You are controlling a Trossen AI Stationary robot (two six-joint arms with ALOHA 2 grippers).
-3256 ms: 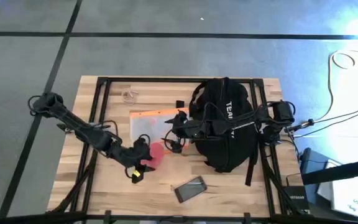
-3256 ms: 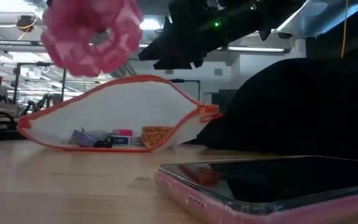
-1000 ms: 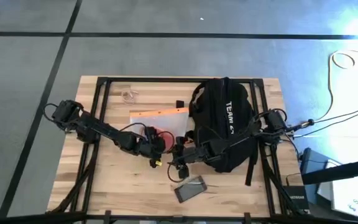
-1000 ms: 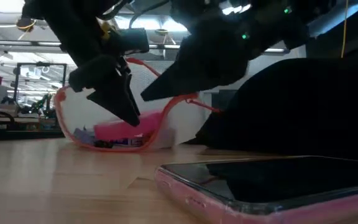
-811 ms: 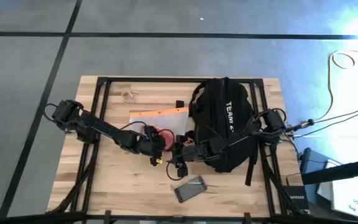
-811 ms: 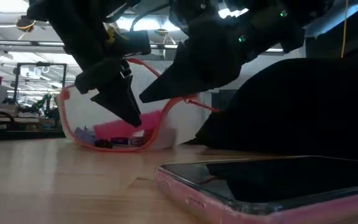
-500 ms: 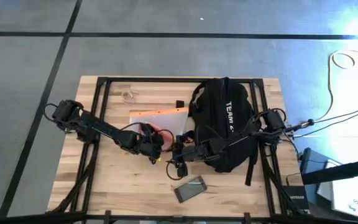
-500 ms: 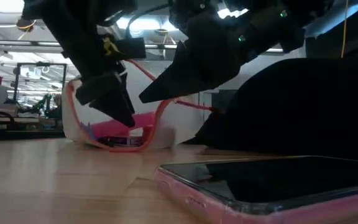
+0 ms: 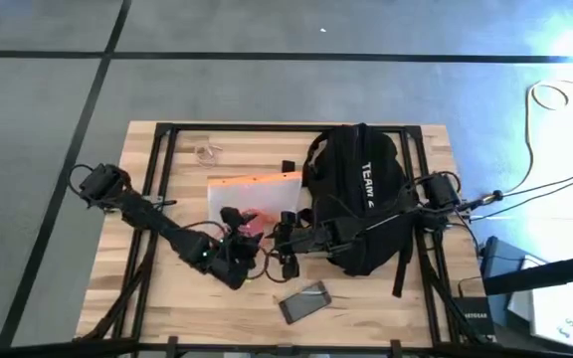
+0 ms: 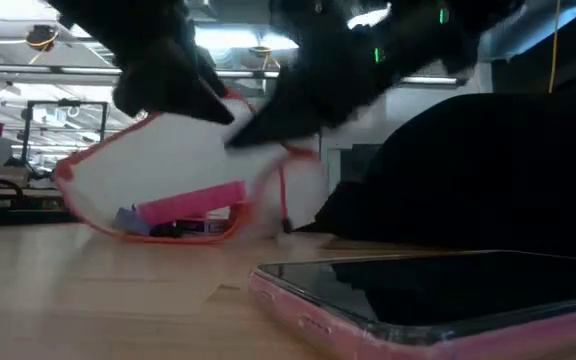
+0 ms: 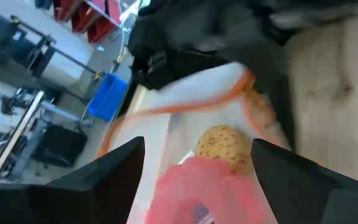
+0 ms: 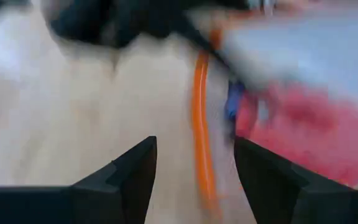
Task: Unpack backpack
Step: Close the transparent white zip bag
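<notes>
The black backpack (image 9: 361, 179) lies on the table's right half. Left of it lies a white pouch with orange trim (image 9: 262, 191), holding a pink item (image 10: 193, 205) and small things. My left gripper (image 9: 235, 221) stands open over the pouch's near side; in the left wrist view the pink item (image 11: 204, 186) and a tan item (image 11: 224, 142) show between its fingers. My right gripper (image 9: 285, 231) is open at the pouch's right end, and the orange rim (image 12: 201, 143) runs between its fingers. My left gripper shows no plain touch on the pouch. My right gripper has the pouch's orange rim (image 12: 199, 112) between its open fingers; blur hides whether a finger touches it.
A phone in a pink case (image 9: 304, 301) lies near the table's front edge, right of centre. A small clear thing (image 9: 207, 152) and a small black item (image 9: 287, 165) lie near the far edge. Bare wood (image 9: 167, 298) shows at the near left.
My left gripper has come up out of the pouch's mouth and its wrist has swung toward the table's near edge, leaving the pink item inside. The pouch has spread wider toward the left. My right gripper has stayed at the pouch's right end.
</notes>
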